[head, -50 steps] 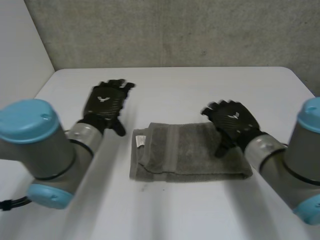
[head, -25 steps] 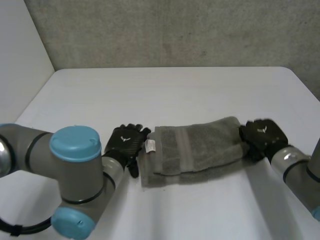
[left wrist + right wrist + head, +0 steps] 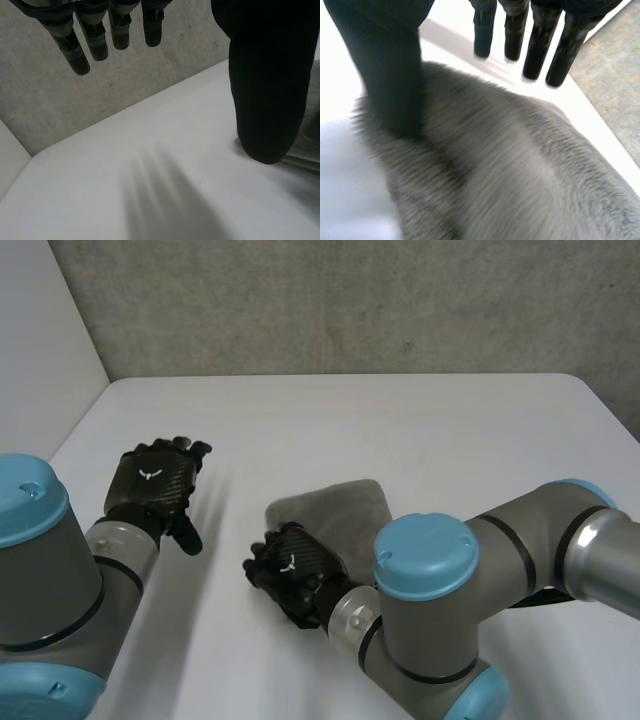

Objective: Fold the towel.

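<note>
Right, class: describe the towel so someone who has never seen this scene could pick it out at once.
Start at the white table in front of the grey wall. Near its middle lies the towel, a folded grey bundle. It is the only soft thing there, with the black right hand on its edge.

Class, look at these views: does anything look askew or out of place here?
The grey towel lies askew, not square to the white table, with the right hand resting on its near corner. The left hand hovers apart.
</note>
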